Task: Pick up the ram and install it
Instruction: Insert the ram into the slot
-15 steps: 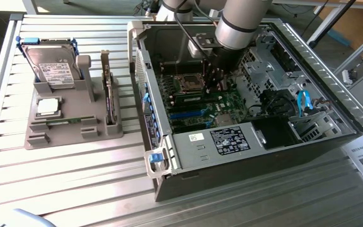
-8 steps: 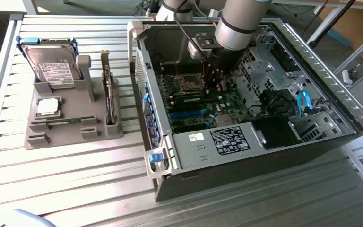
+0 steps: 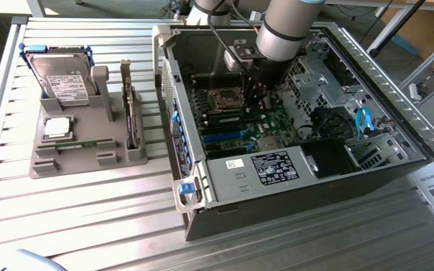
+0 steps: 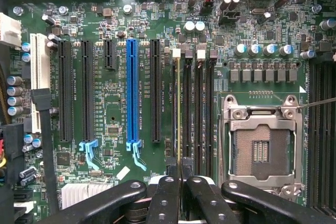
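The arm reaches down into the open computer case (image 3: 192,141), which lies on its side on the slatted metal worktop (image 3: 89,214). The pincer (image 3: 259,100) hangs just above the green motherboard (image 4: 113,77), on the exterior view's right of the empty processor socket (image 3: 225,100).

In the wrist view the pincer (image 4: 179,174) is narrow. Its two black fingers (image 4: 169,192) stand almost together, closed on the ram (image 4: 178,114). The ram shows edge-on, as a thin pale line running away from the fingertips. It lies along the first of the long dark memory slots, the one farthest from the socket (image 4: 261,148), with the blue expansion slot (image 4: 134,93) on its other side. I cannot tell if the ram is already pressed down fully in the slot or only rests at its mouth.

On the exterior view's left, well apart from the case, a grey holder (image 3: 47,166) stands on the worktop. It carries a hard drive (image 3: 65,79) at its far end, a square silver processor chip (image 3: 57,127) nearer, and a dark expansion card (image 3: 130,113) upright on its right side.
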`<state>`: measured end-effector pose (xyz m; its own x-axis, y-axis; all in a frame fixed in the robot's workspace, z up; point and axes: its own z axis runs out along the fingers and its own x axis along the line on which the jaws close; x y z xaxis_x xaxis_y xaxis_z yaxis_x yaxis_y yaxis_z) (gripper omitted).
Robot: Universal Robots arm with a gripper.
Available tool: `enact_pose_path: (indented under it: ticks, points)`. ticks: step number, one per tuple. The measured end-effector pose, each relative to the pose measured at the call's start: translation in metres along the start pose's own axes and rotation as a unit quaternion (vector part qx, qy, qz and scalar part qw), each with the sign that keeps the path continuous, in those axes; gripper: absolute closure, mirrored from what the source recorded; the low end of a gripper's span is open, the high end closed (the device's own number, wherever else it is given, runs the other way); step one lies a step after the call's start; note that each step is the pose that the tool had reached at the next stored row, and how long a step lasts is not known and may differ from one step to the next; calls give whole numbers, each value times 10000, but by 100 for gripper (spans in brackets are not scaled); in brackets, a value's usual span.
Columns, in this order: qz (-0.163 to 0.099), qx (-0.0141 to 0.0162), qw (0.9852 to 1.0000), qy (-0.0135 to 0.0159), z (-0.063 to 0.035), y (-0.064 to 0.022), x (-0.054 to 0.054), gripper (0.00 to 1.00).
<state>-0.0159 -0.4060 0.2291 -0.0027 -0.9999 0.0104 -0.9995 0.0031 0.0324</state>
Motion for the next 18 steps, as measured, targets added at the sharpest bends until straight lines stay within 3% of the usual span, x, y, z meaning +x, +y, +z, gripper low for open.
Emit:
enact_pose_path:
  ticks: [18]
  points:
    - [-1,9,10000,-7,25,0,-2,87]
